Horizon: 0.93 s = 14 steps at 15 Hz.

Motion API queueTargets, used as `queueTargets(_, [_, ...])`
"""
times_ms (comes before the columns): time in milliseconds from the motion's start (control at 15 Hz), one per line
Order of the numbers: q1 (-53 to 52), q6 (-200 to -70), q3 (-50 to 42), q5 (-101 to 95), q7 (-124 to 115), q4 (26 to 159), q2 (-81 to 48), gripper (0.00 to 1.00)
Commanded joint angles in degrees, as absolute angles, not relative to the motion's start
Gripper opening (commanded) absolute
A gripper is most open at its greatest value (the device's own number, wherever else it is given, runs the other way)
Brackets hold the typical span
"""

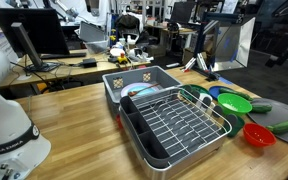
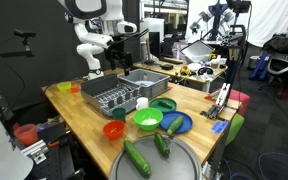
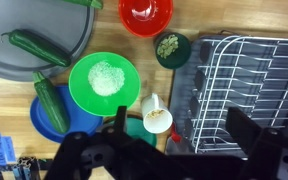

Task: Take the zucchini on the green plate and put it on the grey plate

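Observation:
The lime-green plate (image 3: 104, 82) lies below my gripper and holds only a pale patch; no zucchini is on it. It also shows in both exterior views (image 2: 148, 119) (image 1: 234, 102). One zucchini (image 3: 50, 103) lies beside it, partly over the blue plate (image 3: 44, 122) and reaching toward the grey plate (image 3: 74, 40). A second zucchini (image 3: 39, 47) lies on the grey plate. Both show in an exterior view (image 2: 162, 143) (image 2: 137, 157). My gripper (image 3: 184, 135) is open and empty, high above the cup and the rack's edge.
A red bowl (image 3: 144, 12), a dark green bowl (image 3: 171, 47) and a white cup (image 3: 156, 115) stand around the green plate. A dish rack (image 3: 244, 80) lies to the right. A grey bin (image 2: 146, 80) stands behind the rack.

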State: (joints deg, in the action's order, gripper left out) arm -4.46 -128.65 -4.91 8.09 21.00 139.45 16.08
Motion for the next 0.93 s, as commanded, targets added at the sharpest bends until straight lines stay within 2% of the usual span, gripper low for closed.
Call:
queueTargets(0, [-4.0,-128.5,-4.4,8.2,21.1,139.4,16.1,1.0])
queueTargets(467, [-4.0,-129.9,-5.0,9.5,21.6,137.9,14.3,1.0])
queueTargets(867, [-3.3,-127.6,-5.6,14.4,20.4,126.3,3.3,1.0])
